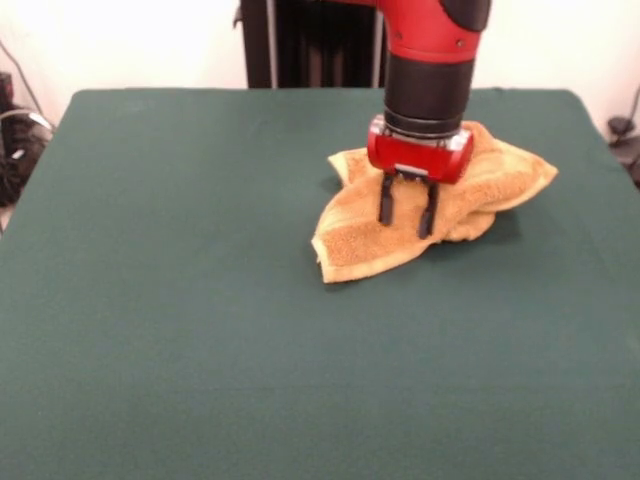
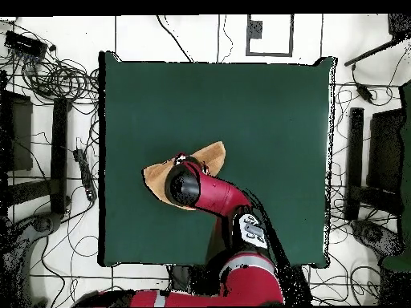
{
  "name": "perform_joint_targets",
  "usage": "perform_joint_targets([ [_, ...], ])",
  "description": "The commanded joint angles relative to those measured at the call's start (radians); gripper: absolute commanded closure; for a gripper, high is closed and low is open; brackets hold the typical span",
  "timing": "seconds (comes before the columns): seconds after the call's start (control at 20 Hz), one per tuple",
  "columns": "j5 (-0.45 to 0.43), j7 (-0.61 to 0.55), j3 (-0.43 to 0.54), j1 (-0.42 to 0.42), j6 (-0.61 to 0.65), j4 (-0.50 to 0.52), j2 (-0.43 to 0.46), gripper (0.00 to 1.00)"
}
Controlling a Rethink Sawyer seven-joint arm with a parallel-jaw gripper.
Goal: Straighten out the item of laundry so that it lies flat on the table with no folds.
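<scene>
Towel (image 1: 440, 205), orange-tan terry, bunched toward table (image 1: 200, 330) far edge; likely soft, light, limp; fingers (image 1: 386, 202) narrowly parted above folds, holding nothing; grip an outer corner.

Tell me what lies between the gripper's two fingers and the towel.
Nothing: in the front view the gripper is open with both fingers down on the crumpled towel, no object or gap between them.

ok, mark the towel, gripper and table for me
towel (image 1: 350, 243): front view, on the flap nearest the camera.
gripper (image 1: 407, 213): front view, midway between its two dark fingertips, which stand apart over the towel.
table (image 1: 180, 330): front view, on bare green top.
</scene>
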State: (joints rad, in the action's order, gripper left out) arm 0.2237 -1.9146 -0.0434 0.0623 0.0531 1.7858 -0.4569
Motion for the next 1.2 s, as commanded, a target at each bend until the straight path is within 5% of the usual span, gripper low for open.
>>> perform_joint_targets([
  [0.05, -0.200, 0.191, 0.007, 0.005, 0.374, -0.116, 0.003, 1.00],
  [0.75, -0.338, 0.062, 0.072, 0.046, 0.399, -0.150, 0.017, 1.00],
  [1.2, -0.366, -0.045, 0.070, 0.005, 0.242, -0.274, 0.189, 1.00],
])
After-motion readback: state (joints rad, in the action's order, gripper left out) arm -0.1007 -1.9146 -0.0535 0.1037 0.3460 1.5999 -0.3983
